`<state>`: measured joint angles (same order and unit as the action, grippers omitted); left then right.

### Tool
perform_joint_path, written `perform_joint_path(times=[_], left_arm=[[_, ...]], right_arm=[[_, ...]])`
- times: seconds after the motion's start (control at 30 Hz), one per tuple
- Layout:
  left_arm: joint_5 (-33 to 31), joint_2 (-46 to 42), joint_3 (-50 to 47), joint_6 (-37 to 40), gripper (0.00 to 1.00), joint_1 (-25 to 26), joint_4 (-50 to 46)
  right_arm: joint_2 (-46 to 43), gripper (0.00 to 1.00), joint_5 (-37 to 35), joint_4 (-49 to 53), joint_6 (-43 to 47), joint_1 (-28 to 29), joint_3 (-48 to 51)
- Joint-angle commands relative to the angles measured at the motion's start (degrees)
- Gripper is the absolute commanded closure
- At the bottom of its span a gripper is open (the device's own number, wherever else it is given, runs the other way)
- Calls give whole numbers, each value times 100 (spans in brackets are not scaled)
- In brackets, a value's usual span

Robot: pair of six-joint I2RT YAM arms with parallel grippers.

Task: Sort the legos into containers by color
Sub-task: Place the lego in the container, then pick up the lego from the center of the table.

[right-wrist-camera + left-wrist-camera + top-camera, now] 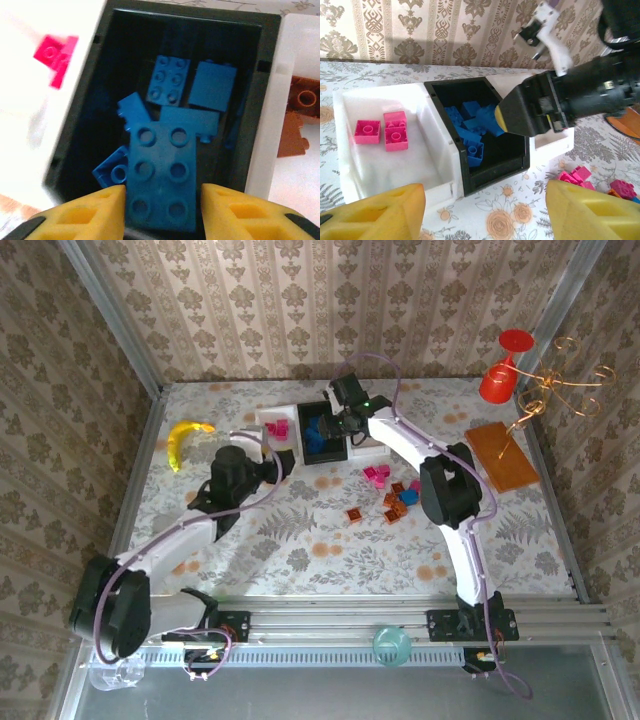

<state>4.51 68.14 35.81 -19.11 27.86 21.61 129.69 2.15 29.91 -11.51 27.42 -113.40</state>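
Here the right gripper [162, 200] hangs over the black tray [252, 125], fingers narrowly bracketing a blue brick [160, 175]. Gripped or freed, I cannot tell; it likely joins the other blue bricks [167, 80]. The left gripper [485, 210] gapes empty near the white tray [337, 135].

Both arms are smooth white tubular links joined by bulky black motor housings. The left arm [175, 540] and the right arm [405, 445] each trail a thin lilac cable [98, 595] in loose loops. Black base blocks [455, 624] sit at the tabletop's near edge. The left end effector [485, 192] has chunky yellow fingers [385, 212] with moulded pockets. The right end effector [162, 195] has matching yellow fingers [95, 212] on a blocky black body.
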Motion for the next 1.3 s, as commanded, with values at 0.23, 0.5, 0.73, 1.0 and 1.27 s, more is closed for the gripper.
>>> perform_joint_path(times=[0.23,0.5,0.73,1.0,1.27], left_arm=[[157,-1333,-906,-214,31,405,-587],[495,-1581,-1256,-168,28,519,-830],[340,-1748,-1401,-74,26,466,-984],[278,-1898,-1507,-101,26,440,-1080],[320,-1980,-1525,-92,26,431,-1094]], right_arm=[[-2263,38,-622,-438,-87,95,2139],[-4066,21,-734,-226,-524,597,4938],[-3566,11,-769,-329,-824,1378,5272],[-2691,26,-1024,-515,-925,1511,5058],[-2704,61,-1039,-623,-853,1549,5040]])
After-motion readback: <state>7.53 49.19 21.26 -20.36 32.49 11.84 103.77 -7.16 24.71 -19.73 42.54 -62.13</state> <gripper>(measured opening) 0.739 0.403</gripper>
